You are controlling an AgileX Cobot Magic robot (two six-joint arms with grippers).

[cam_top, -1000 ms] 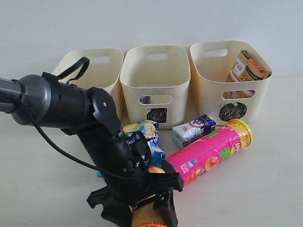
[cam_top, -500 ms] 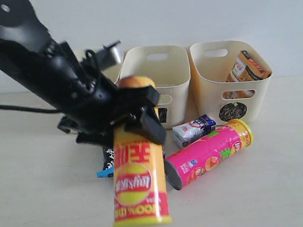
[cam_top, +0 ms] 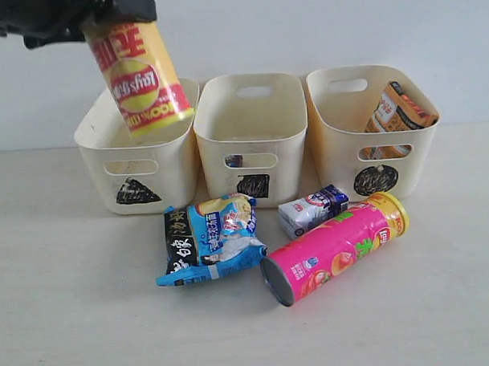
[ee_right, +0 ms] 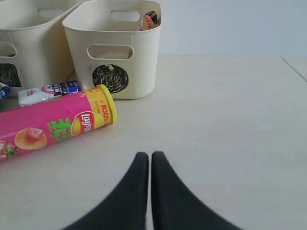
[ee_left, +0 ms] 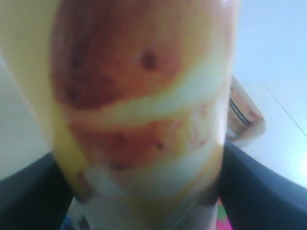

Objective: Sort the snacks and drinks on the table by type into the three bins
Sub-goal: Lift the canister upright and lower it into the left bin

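My left gripper [cam_top: 102, 15] is shut on the yellow chip cylinder [cam_top: 138, 74], which hangs tilted over the left bin [cam_top: 107, 152] with the triangle mark. The cylinder [ee_left: 139, 96] fills the left wrist view between the dark fingers [ee_left: 254, 191]. The pink cylinder [cam_top: 335, 246] with a yellow lid lies on the table [cam_top: 72, 317]. Beside it are the blue-black bag [cam_top: 208, 236] and the white and blue carton [cam_top: 312, 209]. An orange-brown bag [cam_top: 396, 112] leans inside the right bin [cam_top: 375, 138]. My right gripper [ee_right: 149, 155] is shut on nothing, above bare table near the pink cylinder [ee_right: 53, 127].
The middle bin [cam_top: 251, 138] with the square mark stands between the other two. All three bins line the back wall. The dark purple-black carton does not show. Bare table lies to the right of the right bin [ee_right: 112, 52] in the right wrist view.
My left gripper has lifted the yellow cylinder from the table's front up and back to above the left bin. The blue-black bag is uncovered now.
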